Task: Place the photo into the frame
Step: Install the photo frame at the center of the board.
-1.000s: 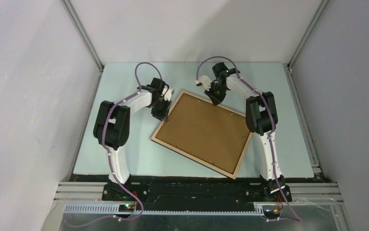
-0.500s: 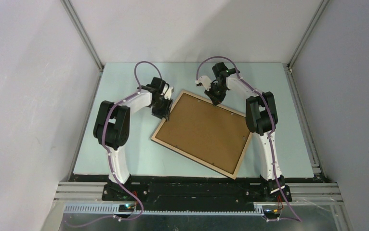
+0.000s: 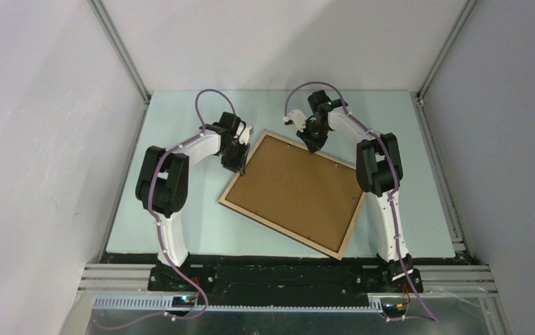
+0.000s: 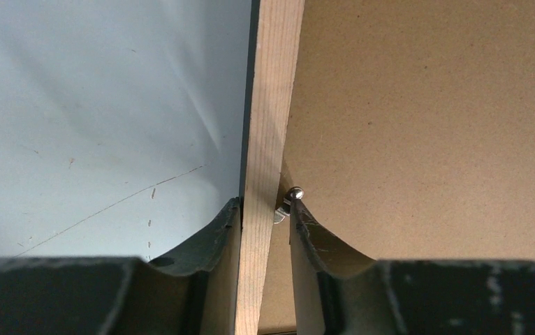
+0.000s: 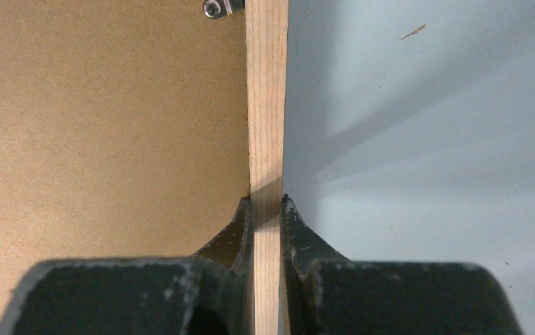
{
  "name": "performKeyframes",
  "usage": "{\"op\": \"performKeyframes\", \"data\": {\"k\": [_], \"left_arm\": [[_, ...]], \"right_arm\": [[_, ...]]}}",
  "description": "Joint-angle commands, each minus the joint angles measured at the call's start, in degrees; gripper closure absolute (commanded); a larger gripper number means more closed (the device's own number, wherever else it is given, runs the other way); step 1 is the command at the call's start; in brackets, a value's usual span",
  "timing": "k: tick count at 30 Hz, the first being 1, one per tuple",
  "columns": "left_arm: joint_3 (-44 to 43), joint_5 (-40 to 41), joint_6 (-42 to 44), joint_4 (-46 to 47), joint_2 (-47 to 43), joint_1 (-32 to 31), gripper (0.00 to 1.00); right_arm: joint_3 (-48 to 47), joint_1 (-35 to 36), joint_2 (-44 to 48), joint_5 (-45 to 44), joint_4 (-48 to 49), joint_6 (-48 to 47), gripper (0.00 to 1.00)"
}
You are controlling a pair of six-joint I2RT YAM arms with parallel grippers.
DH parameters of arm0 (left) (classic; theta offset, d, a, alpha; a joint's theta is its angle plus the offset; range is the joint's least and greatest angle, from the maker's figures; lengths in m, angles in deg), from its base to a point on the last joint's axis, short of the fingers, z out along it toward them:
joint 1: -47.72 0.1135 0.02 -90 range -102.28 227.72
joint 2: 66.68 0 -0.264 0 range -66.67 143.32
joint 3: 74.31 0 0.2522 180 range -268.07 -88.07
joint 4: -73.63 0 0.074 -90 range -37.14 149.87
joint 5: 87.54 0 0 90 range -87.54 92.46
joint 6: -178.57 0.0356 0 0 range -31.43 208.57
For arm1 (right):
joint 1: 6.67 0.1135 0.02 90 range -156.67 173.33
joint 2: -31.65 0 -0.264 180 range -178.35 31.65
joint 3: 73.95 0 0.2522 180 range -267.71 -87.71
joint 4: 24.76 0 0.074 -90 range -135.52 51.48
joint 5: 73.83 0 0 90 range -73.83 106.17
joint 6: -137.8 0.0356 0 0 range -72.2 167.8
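Two grippers flank the frame (image 3: 279, 230), which lies back-up mid-bench (image 3: 181, 230), unmoved since a second ago. At upper left, the left gripper (image 4: 265, 204) straddles the rail loosely, its inner finger at a metal clip (image 4: 287, 204). At upper right, the right gripper (image 5: 266, 204) pinches the rail. The backing panel (image 3: 294, 190) hides the photo, so clip-fastening seems underway.

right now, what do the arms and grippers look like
Both the left arm and right arm have white links with bulky black joint housings. A purple cable loops along each. The left gripper and right gripper have dark, curved, scuffed fingers.
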Motion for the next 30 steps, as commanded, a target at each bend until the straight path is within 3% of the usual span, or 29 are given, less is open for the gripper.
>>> {"op": "performKeyframes", "data": {"k": [1, 7, 10, 17, 30], "left_arm": [[0.55, 4.54, 0.52, 1.56, -0.87, 1.43, 0.71], [1.76, 4.35, 0.47, 1.53, -1.02, 2.65, 0.86], [2.04, 3.31, 0.47, 1.48, -1.18, 3.46, 0.86], [2.63, -0.16, 1.47, 1.40, -2.98, 3.93, 0.60], [2.55, -0.97, 1.76, 1.32, -3.17, 3.88, 0.50]], "right_arm": [[2.65, 2.02, -2.37, 0.22, 0.80, 0.56, 1.00], [2.76, 2.05, -2.37, 0.13, 0.85, 0.53, 1.00], [2.78, 2.06, -2.45, 0.03, 0.81, 0.52, 1.00], [2.93, 2.05, -2.54, -0.14, 0.90, 0.44, 1.00], [2.95, 2.14, -2.52, -0.23, 0.89, 0.44, 1.00]]}}
